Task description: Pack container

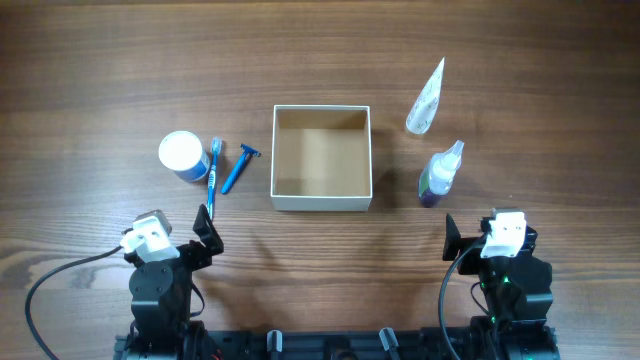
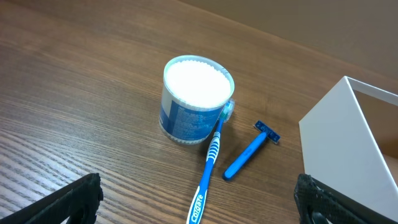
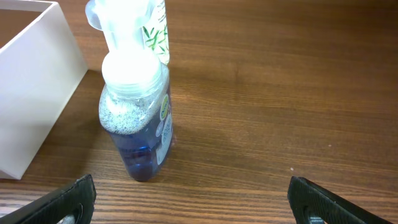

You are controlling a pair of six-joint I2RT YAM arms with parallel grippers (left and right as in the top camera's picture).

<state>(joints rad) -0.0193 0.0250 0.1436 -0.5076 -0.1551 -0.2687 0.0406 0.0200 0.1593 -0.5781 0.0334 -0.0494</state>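
Robotics test bench: wood-grain table, cabled arm bases at edge

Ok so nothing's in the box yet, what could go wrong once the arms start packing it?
The toothbrush appears to rest its head against the jar, and the razor lies close beside it, so the left gripper, going for one, may drag or knock another. The bottle looks smooth and rounded, with the tube just behind it; the right gripper could lose its hold or bump the tube. The container has thin walls and may slide if nudged.
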